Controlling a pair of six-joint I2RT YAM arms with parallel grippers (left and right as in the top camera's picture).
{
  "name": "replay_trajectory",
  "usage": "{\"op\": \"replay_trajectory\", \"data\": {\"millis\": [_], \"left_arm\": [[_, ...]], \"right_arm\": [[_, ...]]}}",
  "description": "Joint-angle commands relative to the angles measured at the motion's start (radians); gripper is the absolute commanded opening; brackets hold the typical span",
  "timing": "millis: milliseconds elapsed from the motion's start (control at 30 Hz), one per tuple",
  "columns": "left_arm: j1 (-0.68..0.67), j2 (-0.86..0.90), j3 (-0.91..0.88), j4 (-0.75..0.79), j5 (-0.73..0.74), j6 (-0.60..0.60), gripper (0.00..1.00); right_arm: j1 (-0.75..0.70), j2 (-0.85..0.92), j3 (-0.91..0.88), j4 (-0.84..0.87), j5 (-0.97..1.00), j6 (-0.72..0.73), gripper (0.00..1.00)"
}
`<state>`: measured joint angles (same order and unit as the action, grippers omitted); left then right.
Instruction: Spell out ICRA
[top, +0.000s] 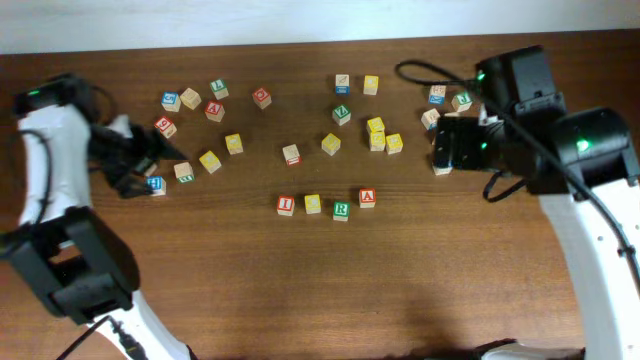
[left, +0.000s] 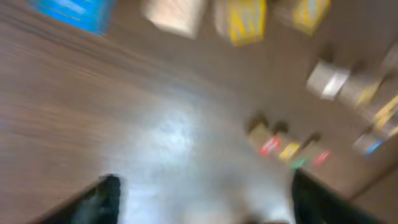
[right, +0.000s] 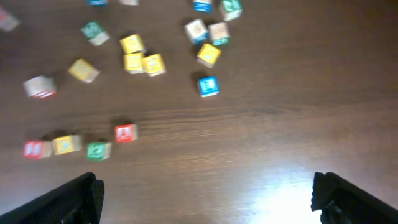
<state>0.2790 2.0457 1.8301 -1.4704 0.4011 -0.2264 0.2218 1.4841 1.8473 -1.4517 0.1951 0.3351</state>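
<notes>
Evidently aligned to spell the word, four blocks (top: 313, 203) sit centred on the surface (top: 330, 290); jaws at nine and three o'clock gape empty.

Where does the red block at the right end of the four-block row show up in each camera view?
Overhead: red block, just below picture centre, right end of the row.
Left wrist: blurred red smudge, right of centre, at the row's far end.
Right wrist: left of centre, at the row's right end.
Shared landmark: the green block right beside it.
</notes>
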Motion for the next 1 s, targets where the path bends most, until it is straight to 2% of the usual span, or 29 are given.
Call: {"op": "replay_trajectory", "data": {"millis": [0, 33, 67, 100, 167, 233, 333, 467, 633, 967], "left_arm": [[-0.18, -0.024, -0.085, 0.03, -0.06, 0.122, 0.41], [-0.236, -0.024, -0.122, 0.071, -0.072, 0.122, 0.28], [-0.295, -0.024, -0.161, 0.133, -0.089, 0.123, 0.06], [-0.331, -0.024, -0.185, 0.175, -0.115, 0.122, 0.01], [-0.407, -0.024, -0.229, 0.264, -0.188, 0.072, 0.02], [-0.455, -0.024, -0.242, 0.281, -0.263, -0.017, 0.0], [-0.503, -0.023, -0.246, 0.284, -0.279, -0.039, 0.0], [-0.52, 0.006, -0.246, 0.3, -0.32, -0.04, 0.0], [-0.52, 0.059, -0.246, 0.33, -0.32, -0.05, 0.0], [-0.563, 0.118, -0.246, 0.307, -0.264, -0.049, 0.0]], "right_arm": [[-0.076, 0.09, 0.001, 0.002, 0.014, -0.006, 0.79], [-0.098, 0.147, 0.001, -0.002, -0.036, -0.033, 0.64], [-0.103, 0.18, 0.001, -0.006, -0.076, -0.058, 0.59], [-0.105, 0.221, 0.001, -0.011, -0.113, -0.087, 0.52], [-0.105, 0.314, 0.001, -0.016, -0.125, -0.095, 0.35], [-0.105, 0.4, 0.001, -0.018, -0.148, -0.096, 0.26], [-0.105, 0.499, 0.001, -0.011, -0.175, -0.095, 0.04], [-0.105, 0.604, 0.001, 0.023, -0.295, -0.095, 0.04], [-0.103, 0.637, -0.003, 0.035, -0.304, -0.095, 0.04], [-0.068, 0.639, -0.229, 0.262, -0.398, -0.096, 0.04]]}}
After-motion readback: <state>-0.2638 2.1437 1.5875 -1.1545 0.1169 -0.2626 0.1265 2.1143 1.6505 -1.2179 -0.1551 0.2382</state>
